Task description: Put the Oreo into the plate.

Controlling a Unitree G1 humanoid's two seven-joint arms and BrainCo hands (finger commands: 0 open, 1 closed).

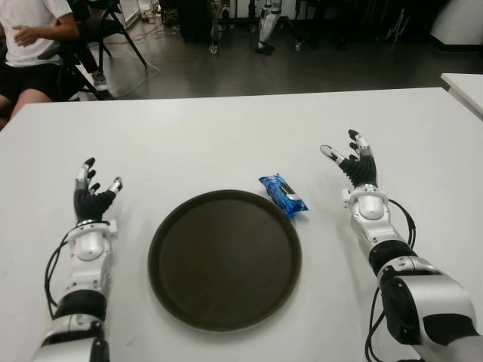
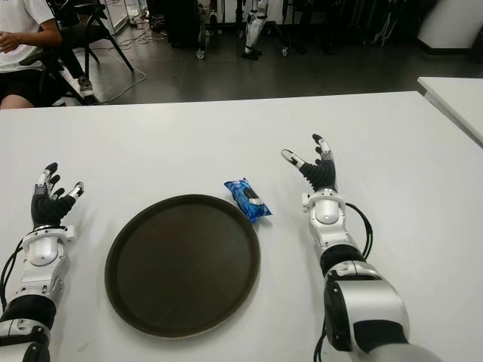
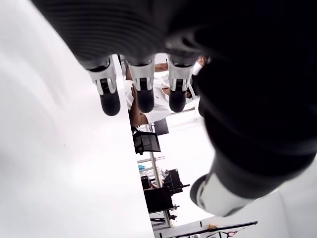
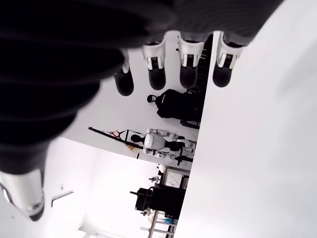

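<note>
My right hand (image 1: 355,167) — fingers spread, holding nothing — is right of the Oreo (image 1: 284,195), which touches the plate (image 1: 225,260) rim; my left hand (image 1: 92,194) spreads empty at the plate's left.

The plate (image 1: 225,260) is sitting on the table (image 1: 226,143) between the two hands. The Oreo pack (image 1: 284,194) is lying just beside its far right rim, left of the right hand (image 1: 353,164).

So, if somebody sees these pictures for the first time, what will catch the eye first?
Probably the big dark round plate, empty, in the middle of the white table, and the blue Oreo pack lying just off its far right rim. Next, the two open hands: the right hand beside the pack, the left hand to the left of the plate. A person sits beyond the far left corner.
</note>
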